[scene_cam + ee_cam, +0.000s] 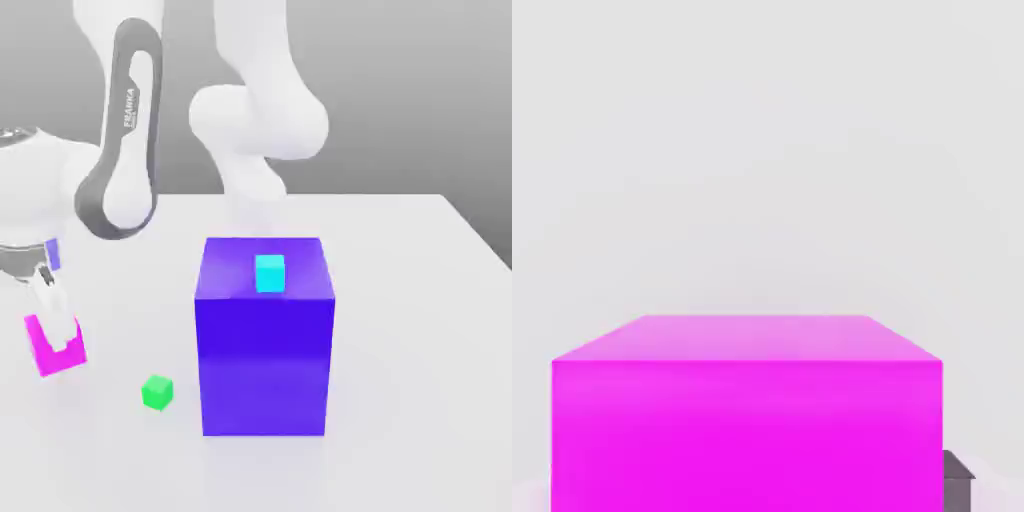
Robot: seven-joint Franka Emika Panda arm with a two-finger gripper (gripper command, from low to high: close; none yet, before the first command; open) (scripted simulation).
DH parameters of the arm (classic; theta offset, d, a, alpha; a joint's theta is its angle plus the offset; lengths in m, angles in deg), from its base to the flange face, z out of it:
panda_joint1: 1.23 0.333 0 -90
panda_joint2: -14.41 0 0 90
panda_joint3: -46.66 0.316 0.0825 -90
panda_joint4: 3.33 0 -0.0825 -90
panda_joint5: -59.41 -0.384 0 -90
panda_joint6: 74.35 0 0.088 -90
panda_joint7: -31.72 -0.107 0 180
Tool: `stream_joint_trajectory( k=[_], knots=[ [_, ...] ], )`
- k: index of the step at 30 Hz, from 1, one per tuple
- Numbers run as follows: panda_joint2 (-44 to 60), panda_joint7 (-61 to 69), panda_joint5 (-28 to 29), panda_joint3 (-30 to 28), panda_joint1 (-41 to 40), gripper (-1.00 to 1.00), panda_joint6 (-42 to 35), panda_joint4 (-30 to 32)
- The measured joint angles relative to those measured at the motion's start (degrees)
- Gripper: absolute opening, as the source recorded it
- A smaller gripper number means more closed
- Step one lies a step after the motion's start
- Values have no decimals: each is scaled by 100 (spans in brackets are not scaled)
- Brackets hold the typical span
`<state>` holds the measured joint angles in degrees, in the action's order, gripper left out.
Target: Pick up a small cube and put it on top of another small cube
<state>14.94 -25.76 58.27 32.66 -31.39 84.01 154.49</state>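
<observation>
"What's that big thing in the exterior view?"
"A blue-purple block (264,365), taller than it is wide, standing upright on the white tabletop (400,300)."
"And behind?"
"The tabletop's straight far edge, then a plain grey backdrop (390,90). The block's front face is a deeper blue than its top."

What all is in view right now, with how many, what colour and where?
Large block: one, blue-purple, on the table near the middle of the exterior view
Small cube: one, cyan, on top of the large block
Tiny cube: one, green, on the table, between the large block and the magenta cube
Magenta cube: one, magenta, at the gripper, exterior view's left
Table: one, white, under the block
Robot arm: one, white and grey, behind the block and to the exterior view's left
Gripper: one, white, jaws closed on the magenta cube
</observation>
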Motion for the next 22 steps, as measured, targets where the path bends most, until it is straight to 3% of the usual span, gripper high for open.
stream_joint_trajectory(
  k=[9,16,17,22],
  knots=[
    [-1222,-2561,237,1036,680,-100,-423,789],
    [-97,-2757,146,1164,773,-100,727,816],
    [84,-2728,104,1186,767,100,900,808],
    [84,-2728,104,1186,772,100,900,808]
  ],
)
